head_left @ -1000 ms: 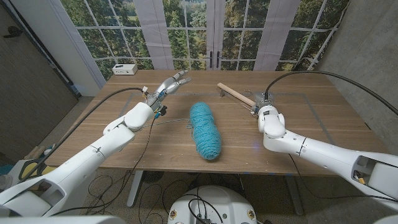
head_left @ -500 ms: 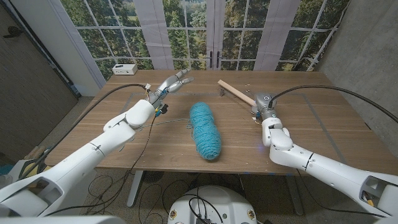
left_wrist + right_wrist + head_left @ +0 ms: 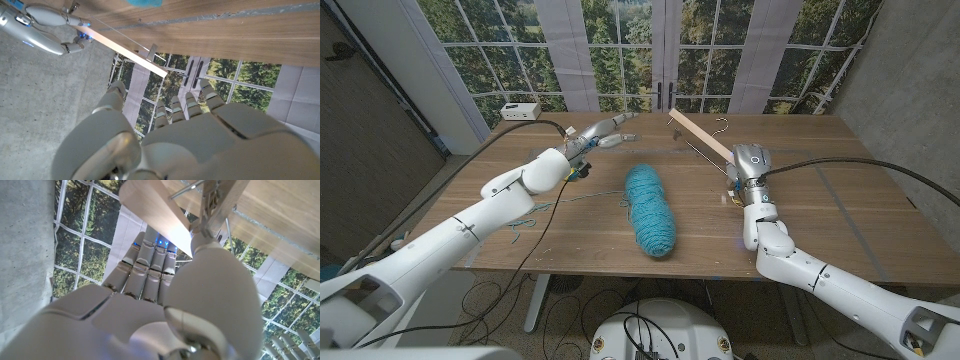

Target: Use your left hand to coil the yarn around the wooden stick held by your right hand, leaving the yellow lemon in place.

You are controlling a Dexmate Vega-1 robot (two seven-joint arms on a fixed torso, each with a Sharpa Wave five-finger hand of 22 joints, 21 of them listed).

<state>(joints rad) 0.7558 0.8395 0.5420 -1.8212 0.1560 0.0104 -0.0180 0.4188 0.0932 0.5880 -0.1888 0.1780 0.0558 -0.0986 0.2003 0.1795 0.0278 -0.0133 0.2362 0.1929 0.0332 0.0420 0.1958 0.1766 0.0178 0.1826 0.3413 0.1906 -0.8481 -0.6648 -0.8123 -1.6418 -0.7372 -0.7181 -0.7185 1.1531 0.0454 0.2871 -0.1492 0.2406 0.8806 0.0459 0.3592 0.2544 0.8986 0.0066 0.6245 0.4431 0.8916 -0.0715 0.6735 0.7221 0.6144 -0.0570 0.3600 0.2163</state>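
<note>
— Windows with trees behind the wooden table (image 3: 840,200); what sits around your work?

— White box (image 3: 521,111) at the far left corner. Teal yarn skein (image 3: 650,208) lies mid-table between your arms, long axis running near to far, near end tipped slightly right. Loose strand trails left from it toward the near-left edge.

— And the wooden stick (image 3: 700,136)?

— Your right hand (image 3: 748,165) grips its near-right end, fingers curled round it. Stick is lifted, long axis pointing far-left, free end above the far edge. A metal hook hangs off it.

— Left hand (image 3: 602,133)?

— Raised over the far-left table, fingers spread and straight, holding nothing. Well apart from skein and stick.
</note>
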